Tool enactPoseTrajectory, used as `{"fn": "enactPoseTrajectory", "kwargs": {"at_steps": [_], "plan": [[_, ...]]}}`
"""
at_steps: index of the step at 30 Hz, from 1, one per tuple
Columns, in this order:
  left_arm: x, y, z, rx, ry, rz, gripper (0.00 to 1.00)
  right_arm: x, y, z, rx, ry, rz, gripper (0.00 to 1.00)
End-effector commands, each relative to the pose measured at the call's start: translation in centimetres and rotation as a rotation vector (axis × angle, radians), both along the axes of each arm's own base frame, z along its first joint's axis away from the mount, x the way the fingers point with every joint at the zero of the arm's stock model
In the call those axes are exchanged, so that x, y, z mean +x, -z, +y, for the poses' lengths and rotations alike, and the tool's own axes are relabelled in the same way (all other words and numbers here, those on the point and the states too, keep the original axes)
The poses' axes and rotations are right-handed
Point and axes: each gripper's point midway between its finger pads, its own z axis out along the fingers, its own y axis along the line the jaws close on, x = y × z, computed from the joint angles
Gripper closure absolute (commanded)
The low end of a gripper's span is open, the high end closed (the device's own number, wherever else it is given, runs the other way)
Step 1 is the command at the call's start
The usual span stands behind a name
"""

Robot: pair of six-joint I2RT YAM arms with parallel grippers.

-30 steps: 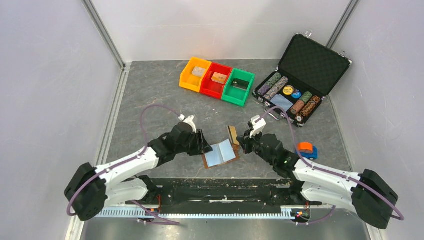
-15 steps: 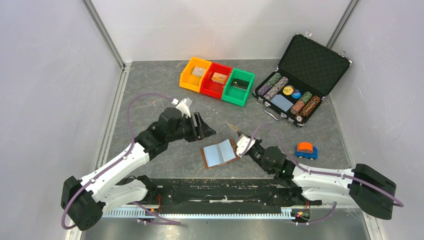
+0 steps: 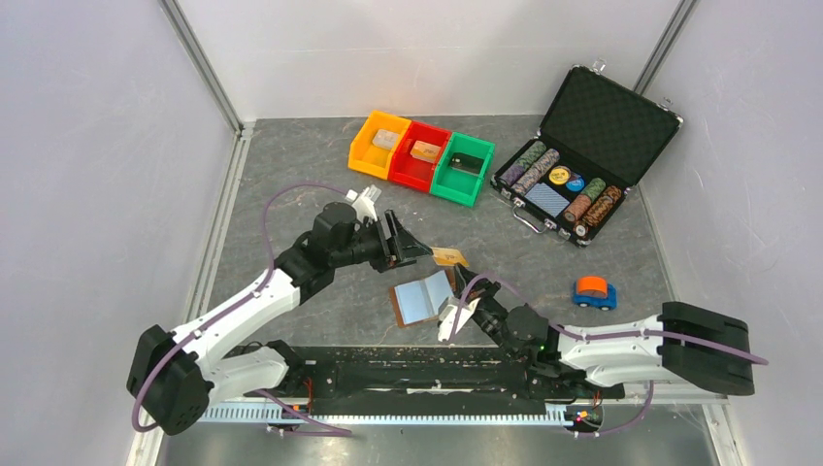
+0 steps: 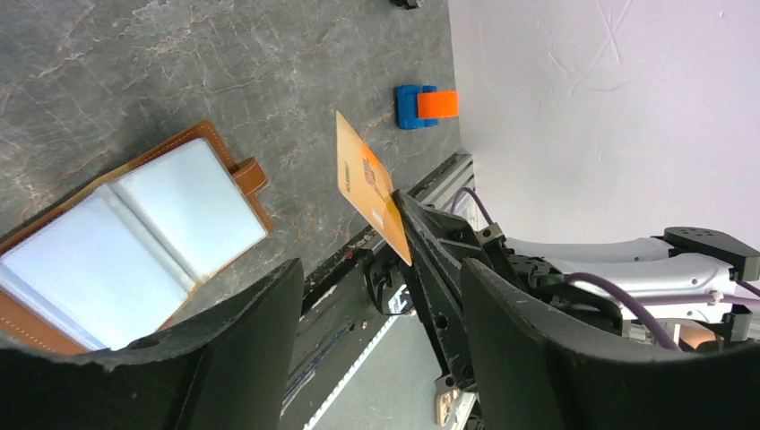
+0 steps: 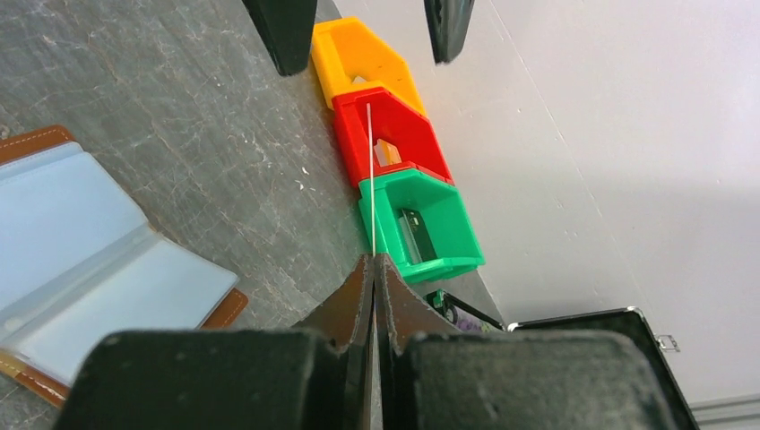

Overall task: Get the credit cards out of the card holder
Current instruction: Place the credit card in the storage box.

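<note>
You have three bins touching in a row, far centre of the bench (image 3: 291,184): orange (image 3: 378,144), red (image 3: 419,155), green (image 3: 464,169). Far right is an open black case (image 3: 609,121) with poker chips (image 3: 539,165). Near right is a blue-and-orange toy (image 3: 593,291).

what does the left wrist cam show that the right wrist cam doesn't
Only left wrist: the credit card's tan face and a blue and orange toy. Only right wrist: the orange, red and green bins and a black case's corner. Both: the card holder lying open, the card (edge-on in the right wrist view), the right gripper pinching it and the left gripper open.
</note>
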Motion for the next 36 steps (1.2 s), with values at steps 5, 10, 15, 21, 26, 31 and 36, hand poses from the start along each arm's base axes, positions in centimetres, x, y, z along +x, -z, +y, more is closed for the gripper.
{"fn": "enactPoseTrajectory", "kwargs": {"at_steps": [5,10,15,21,26,31,36], "plan": [[0.1,0.6,-1.3,-0.096,0.019,0.056,0.33,-0.6,-2.7,1.1,0.037,0.033,-0.074,1.00],[0.3,1.4,-1.9,-0.126,0.026,0.091,0.41,-1.2,-2.3,1.7,0.001,0.031,-0.088,1.00],[0.2,1.5,-2.4,-0.172,0.041,0.122,0.71,-1.4,-1.7,1.7,-0.008,0.041,-0.086,1.00],[0.3,2.0,-2.0,-0.160,0.058,0.081,0.98,-1.6,-0.7,1.0,0.016,0.047,-0.046,0.76],[0.6,2.7,-1.3,-0.123,0.074,0.022,0.98,-2.7,1.2,0.3,0.112,-0.017,0.098,0.47],[0.5,3.2,-0.7,-0.065,0.118,-0.063,0.98,-3.9,1.2,-0.1,0.264,-0.067,0.289,0.37],[-0.1,3.2,-0.5,-0.038,0.186,-0.177,0.98,-3.5,-0.3,-0.2,0.384,-0.061,0.468,0.34]]}}
